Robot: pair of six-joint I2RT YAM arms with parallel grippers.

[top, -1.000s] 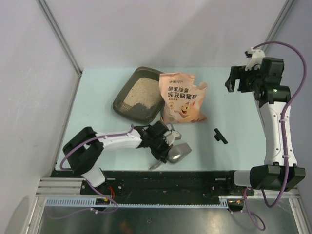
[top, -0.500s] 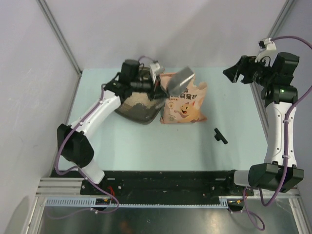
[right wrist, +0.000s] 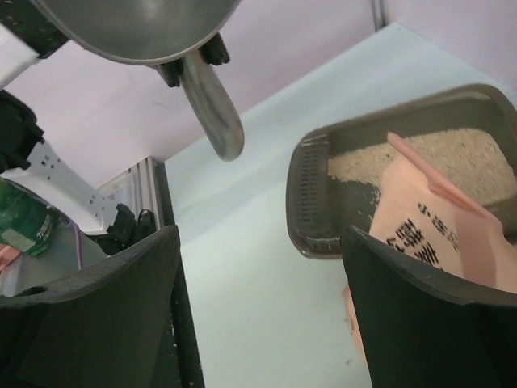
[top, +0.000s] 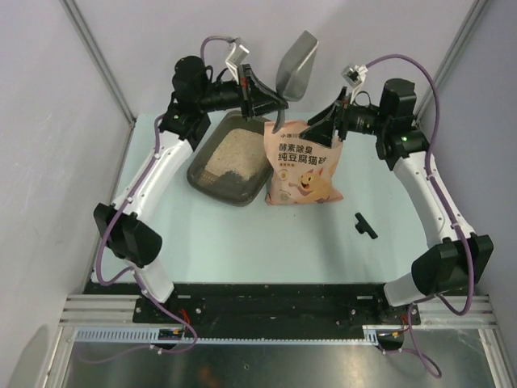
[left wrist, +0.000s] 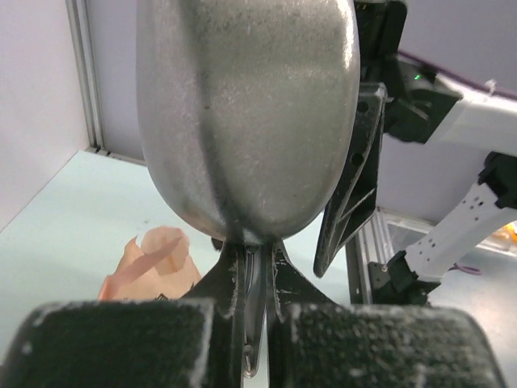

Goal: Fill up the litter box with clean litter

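The dark litter box (top: 242, 191) lies at the back left, with pale clean litter (top: 224, 153) in it. The pink cat bag (top: 303, 162) stands at its right side. My left gripper (top: 273, 103) is shut on the handle of the grey metal scoop (top: 296, 63), held high with its bowl up above the bag's top. In the left wrist view the scoop bowl (left wrist: 242, 105) fills the frame and the handle sits pinched in the left gripper (left wrist: 257, 323). My right gripper (top: 321, 128) hangs open just above the bag's top right corner. In the right wrist view the right gripper (right wrist: 262, 299) holds nothing, with the litter box (right wrist: 315, 218) and bag (right wrist: 452, 234) beyond.
A small black clip-like piece (top: 365, 225) lies on the table to the right of the bag. Walls and metal frame posts close in the back and both sides. The two grippers are close together over the bag.
The left arm swung the scoop from the table's front up over the bag, then higher at the back. The right arm swung left from the far right and a little up to over the bag's top.
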